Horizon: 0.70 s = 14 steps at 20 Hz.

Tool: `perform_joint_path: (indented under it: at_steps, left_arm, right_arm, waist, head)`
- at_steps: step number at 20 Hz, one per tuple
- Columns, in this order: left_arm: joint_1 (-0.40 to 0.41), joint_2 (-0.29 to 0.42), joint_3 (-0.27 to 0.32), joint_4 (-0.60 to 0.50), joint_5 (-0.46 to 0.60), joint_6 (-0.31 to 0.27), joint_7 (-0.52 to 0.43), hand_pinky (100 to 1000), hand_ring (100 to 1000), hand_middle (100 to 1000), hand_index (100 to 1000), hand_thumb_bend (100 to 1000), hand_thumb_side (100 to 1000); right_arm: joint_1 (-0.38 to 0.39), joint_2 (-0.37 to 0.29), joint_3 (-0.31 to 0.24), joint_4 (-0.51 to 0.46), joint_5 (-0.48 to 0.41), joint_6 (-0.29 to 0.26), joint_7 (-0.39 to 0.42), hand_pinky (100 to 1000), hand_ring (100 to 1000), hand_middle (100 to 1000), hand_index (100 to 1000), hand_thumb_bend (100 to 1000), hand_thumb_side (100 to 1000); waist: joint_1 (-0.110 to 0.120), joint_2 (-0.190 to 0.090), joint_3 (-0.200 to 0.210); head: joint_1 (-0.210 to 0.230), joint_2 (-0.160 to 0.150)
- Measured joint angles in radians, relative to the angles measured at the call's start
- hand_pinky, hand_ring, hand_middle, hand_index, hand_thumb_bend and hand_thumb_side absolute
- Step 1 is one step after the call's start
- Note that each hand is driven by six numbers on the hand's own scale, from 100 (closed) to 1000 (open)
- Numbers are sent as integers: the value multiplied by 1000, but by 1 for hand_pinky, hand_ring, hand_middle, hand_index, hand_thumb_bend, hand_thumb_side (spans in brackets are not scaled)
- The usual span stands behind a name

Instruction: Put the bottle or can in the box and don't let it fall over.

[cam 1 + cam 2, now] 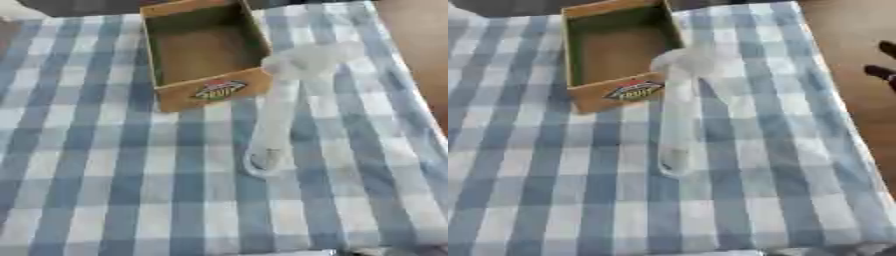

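A tall clear bottle (278, 115) stands upright on the blue and white checked cloth. Its base rests near the cloth's middle, and its top appears beside the front right corner of the box. The open cardboard box (210, 92) sits at the back, with a coloured label on its front wall and nothing inside it. The bottle is outside the box, just right of it and in front. Only the right hand's fingertips show, in the right eye view.
The checked cloth (105, 190) covers the whole table. The table's right edge (842, 115) runs diagonally, with brown floor beyond it. Two small dark shapes (881, 60) show over the floor at the right edge; they are the right hand's fingertips.
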Motion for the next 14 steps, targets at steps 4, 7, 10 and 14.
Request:
perform_joint_path:
  at_steps: [4,7,10,14]
  left_arm:
    - [0,0,0,0,0,0,0,1000,507,711,862,644,406]
    - [0,0,0,0,0,0,0,1000,508,711,862,645,406]
    - [0,0,0,0,0,0,0,1000,508,711,862,645,406]
    - [0,0,0,0,0,0,0,1000,508,711,862,646,406]
  right_arm:
    - [0,0,0,0,0,-1,0,803,947,1000,890,100,721]
    - [0,0,0,0,0,-1,0,803,946,1000,890,100,720]
    - [1,0,0,0,0,-2,0,803,950,1000,894,100,724]
    - [11,0,0,0,3,-5,9,803,957,1000,901,100,731]
  waist:
    - [0,0,0]
    - [-1,0,0]
    - [-2,0,0]
    - [-3,0,0]
  head:
    - [0,-7]
    - [0,-8]
    - [0,-8]
    - [1,-8]
